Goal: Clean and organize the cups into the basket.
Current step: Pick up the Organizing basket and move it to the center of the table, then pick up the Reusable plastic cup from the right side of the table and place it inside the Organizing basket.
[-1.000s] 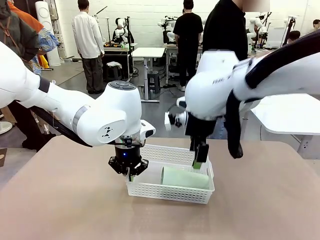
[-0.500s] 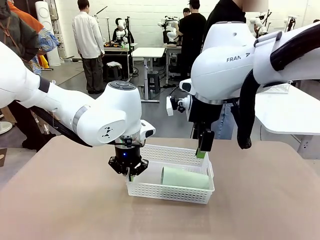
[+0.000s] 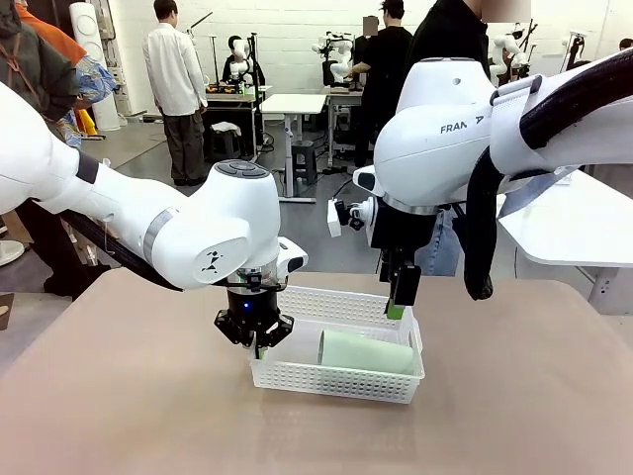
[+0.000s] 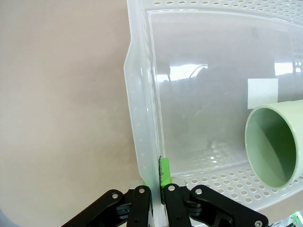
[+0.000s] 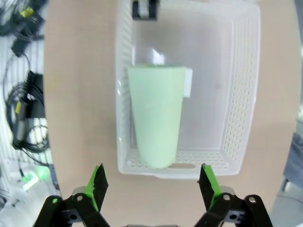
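The left gripper [image 3: 257, 344] had its fingers pinched tight on the end wall of the shallow white perforated plastic basket [image 3: 331, 380], where the pale mint green tapered cup [image 3: 365, 352] lay on its side, while the right gripper [image 3: 399, 297] hung above the far end, fingers spread wide.

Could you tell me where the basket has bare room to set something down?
Bare floor runs between the mint cup and the basket's far long wall. Crowded: the left pincer clamps one end wall, the open right pincer hovers over the other.
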### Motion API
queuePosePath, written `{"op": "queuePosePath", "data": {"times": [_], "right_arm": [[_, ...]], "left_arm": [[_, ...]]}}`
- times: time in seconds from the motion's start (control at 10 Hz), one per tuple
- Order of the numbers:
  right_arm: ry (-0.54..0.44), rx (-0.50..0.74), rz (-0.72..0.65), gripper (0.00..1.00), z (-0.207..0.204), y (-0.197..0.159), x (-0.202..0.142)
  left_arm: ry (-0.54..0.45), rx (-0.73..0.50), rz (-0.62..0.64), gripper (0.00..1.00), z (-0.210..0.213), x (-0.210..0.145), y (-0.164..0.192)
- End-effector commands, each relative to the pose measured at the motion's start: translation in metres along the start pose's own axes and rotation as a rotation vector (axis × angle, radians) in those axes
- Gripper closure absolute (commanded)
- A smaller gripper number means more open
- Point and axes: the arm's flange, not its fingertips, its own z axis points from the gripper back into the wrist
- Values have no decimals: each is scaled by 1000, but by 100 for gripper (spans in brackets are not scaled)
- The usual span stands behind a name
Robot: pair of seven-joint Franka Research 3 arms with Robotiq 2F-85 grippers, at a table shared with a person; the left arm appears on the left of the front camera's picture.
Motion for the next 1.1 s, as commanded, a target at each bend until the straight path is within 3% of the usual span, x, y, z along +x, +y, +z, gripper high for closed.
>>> {"op": "queuePosePath", "data": {"times": [0.0,0.2,0.4,0.5,0.7,0.8,1.0], "right_arm": [[-337,154,26,0,40,0,-52],[-735,194,35,0,73,-12,-118],[-917,191,132,0,80,-26,-191],[-991,165,132,0,73,-31,-228],[-1094,36,3,0,46,-30,-299],[-1100,-53,-85,0,27,-27,-326],[-1091,-115,-221,0,-7,-18,-370]], "left_arm": [[-8,1,-4,100,2,-1,0],[-8,1,-4,100,2,-1,0],[-8,1,-4,100,2,-1,0],[-8,1,-4,100,2,-1,0],[-8,1,-4,100,2,-1,0],[-8,1,-4,100,2,-1,0],[-8,1,-4,100,2,-1,0]]}}
